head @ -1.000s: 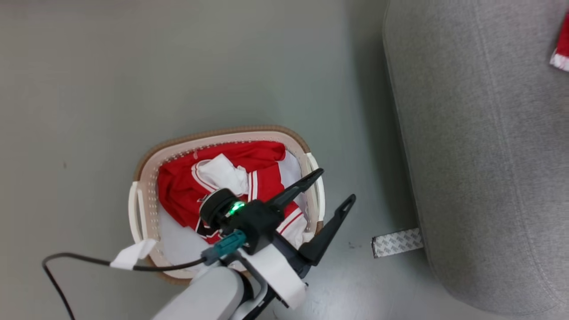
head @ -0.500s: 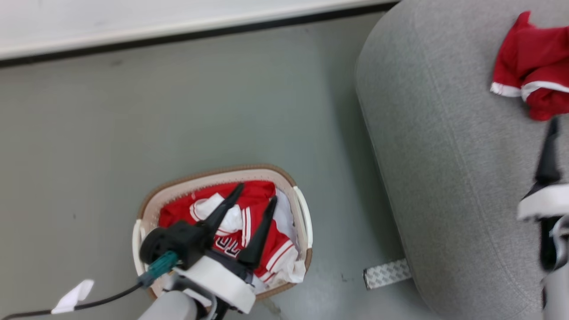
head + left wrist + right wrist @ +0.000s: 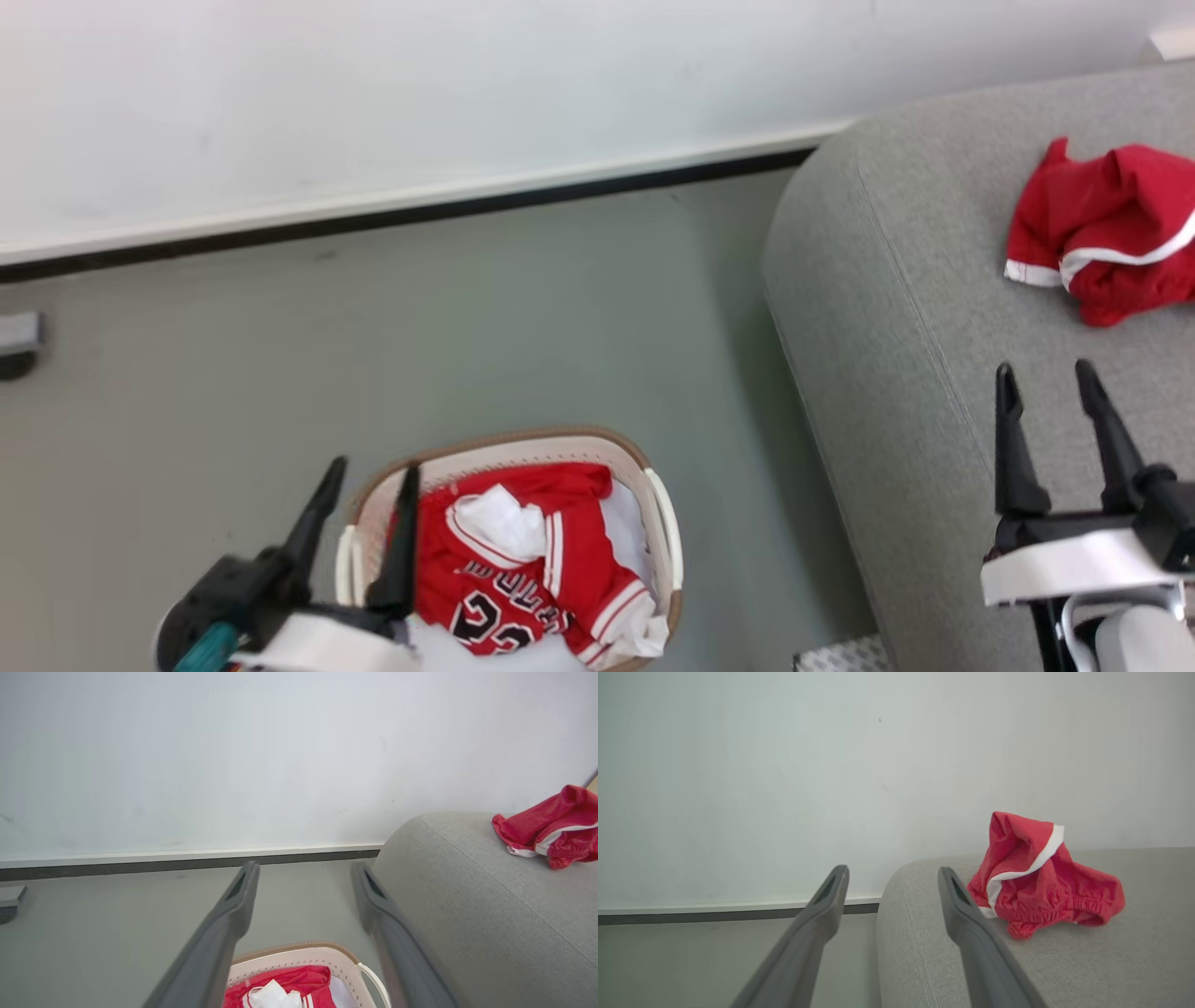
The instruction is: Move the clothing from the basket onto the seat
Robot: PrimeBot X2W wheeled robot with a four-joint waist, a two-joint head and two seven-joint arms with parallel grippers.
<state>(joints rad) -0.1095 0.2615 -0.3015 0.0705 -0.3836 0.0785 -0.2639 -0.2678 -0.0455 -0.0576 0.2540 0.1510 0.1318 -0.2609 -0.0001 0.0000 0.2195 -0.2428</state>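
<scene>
1. The left pincer [image 3: 373,469] is empty, its fingers moderately parted, above the basket's left rim. The right pincer [image 3: 1044,369], likewise parted and empty, is over the seat.
2. The grey seat [image 3: 915,308] stands right of the basket.
3. The basket [image 3: 523,443] sits on the floor [image 3: 467,308].
4. The clothing [image 3: 569,551] lies crumpled inside the basket.
5. A smaller red garment [image 3: 1111,233] rests on the seat.

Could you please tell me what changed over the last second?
The head camera tilted up. The left gripper swung from the basket's right side to its left rim, jaws open, empty; the right gripper came into view over the sofa. Jersey and shorts stayed put.
</scene>
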